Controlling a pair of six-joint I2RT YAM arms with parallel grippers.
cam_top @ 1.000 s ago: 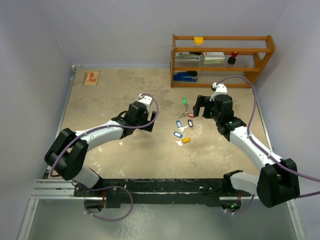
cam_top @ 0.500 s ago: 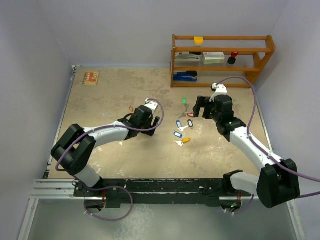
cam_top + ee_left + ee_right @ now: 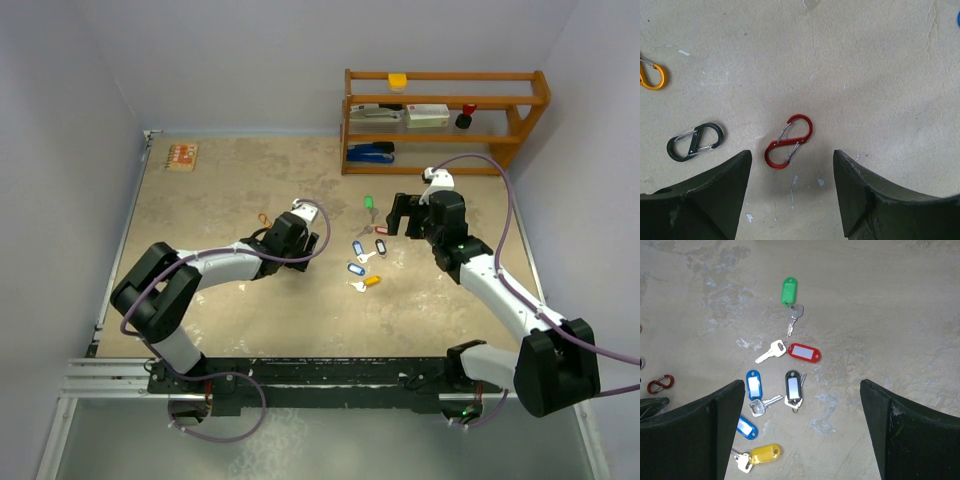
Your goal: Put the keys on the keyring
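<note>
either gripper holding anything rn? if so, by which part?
Nothing is held. The left gripper hangs open over the red clip, which lies flat on the table, fingers clear of it. The right gripper is open above the keys.

Open tabletop (image 3: 220, 190) around keys (image 3: 792, 385); shelf (image 3: 470, 76) behind

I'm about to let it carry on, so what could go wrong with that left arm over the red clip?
The red clip lies flat between the left arm's open jaws, so they might slide it instead of gripping it. The black clip sits close to one jaw and could get bumped.
</note>
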